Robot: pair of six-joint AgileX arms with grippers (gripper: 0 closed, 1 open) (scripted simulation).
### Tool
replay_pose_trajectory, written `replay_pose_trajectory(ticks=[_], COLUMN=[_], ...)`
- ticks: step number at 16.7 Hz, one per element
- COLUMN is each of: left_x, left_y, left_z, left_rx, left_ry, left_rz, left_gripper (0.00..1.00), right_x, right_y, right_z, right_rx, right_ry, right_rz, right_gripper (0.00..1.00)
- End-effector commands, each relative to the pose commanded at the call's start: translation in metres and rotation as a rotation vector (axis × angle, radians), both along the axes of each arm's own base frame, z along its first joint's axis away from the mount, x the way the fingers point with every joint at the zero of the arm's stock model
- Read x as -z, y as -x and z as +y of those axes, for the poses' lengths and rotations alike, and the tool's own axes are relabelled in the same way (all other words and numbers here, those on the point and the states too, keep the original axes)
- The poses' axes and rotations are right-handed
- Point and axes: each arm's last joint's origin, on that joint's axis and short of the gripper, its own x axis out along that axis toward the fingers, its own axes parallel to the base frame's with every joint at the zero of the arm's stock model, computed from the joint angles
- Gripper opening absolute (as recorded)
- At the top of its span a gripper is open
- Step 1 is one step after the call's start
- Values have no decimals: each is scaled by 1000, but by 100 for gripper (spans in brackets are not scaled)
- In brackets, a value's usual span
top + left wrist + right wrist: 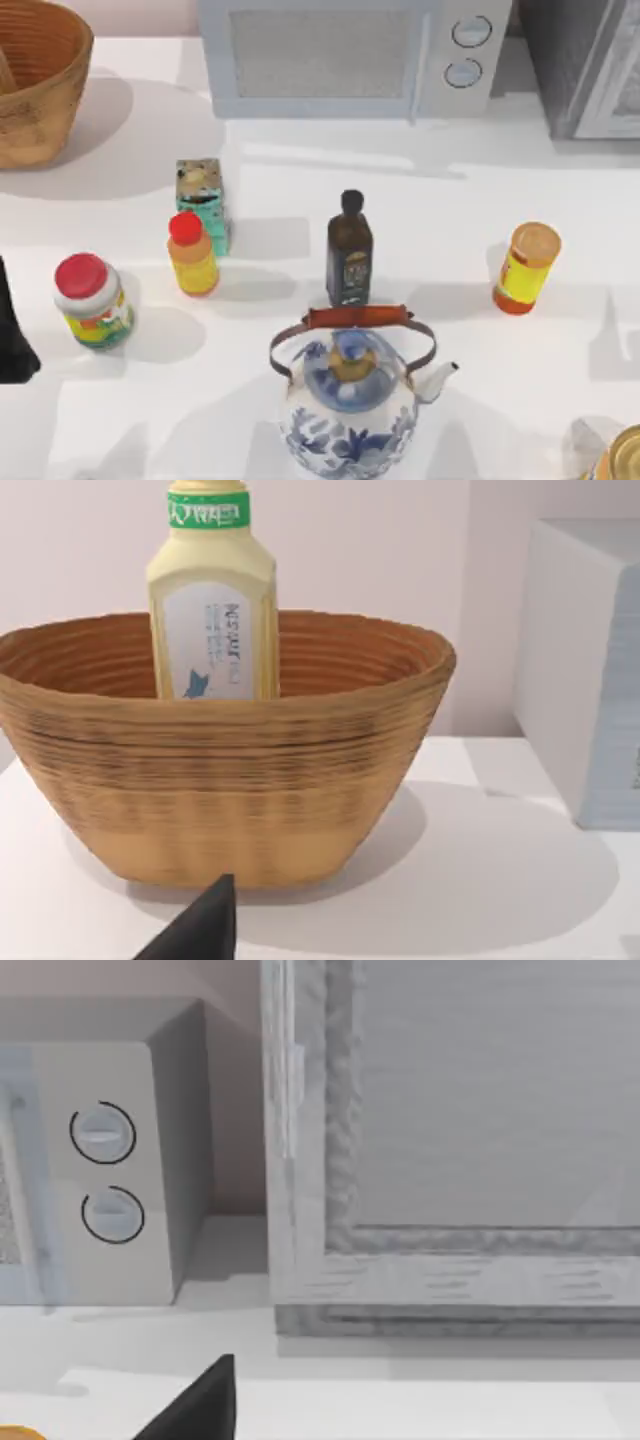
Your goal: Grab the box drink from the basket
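The basket (230, 780), round, woven and tan-brown, stands at the table's far left corner (35, 85). The box drink (212, 600), pale yellow with a white label and a green band at its top, stands upright inside it; a sliver of the drink shows in the top view (5, 72). My left arm (12, 335) is a dark shape at the table's left edge. A dark part of my left gripper (205, 930) sits low in the left wrist view, short of the basket's near wall. A dark part of my right gripper (200, 1405) faces a grey cabinet.
A microwave (350, 55) and the grey cabinet (590, 65) line the back. A teal carton (203, 200), an orange bottle (192, 255), a red-lidded jar (92, 300), a dark bottle (349, 250), an orange container (527, 265) and a blue-white teapot (350, 405) stand mid-table.
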Motion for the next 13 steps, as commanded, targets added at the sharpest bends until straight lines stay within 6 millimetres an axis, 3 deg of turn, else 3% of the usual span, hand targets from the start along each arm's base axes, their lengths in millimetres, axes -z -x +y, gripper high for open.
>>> replay_pose_trajectory(ticks=[4, 7, 13], left_x=[-2, -15, -61], left_y=[-1, -7, -48], left_z=[0, 1, 9], left_rx=[0, 0, 4], left_ry=[3, 7, 10], left_rz=[6, 13, 6], left_gripper=[100, 100, 100], right_x=[0, 0, 0], right_y=[0, 0, 0], right_z=[0, 0, 0], right_rx=[0, 0, 0], right_ry=[0, 0, 0], right_rz=[0, 0, 0], right_gripper=[100, 100, 100])
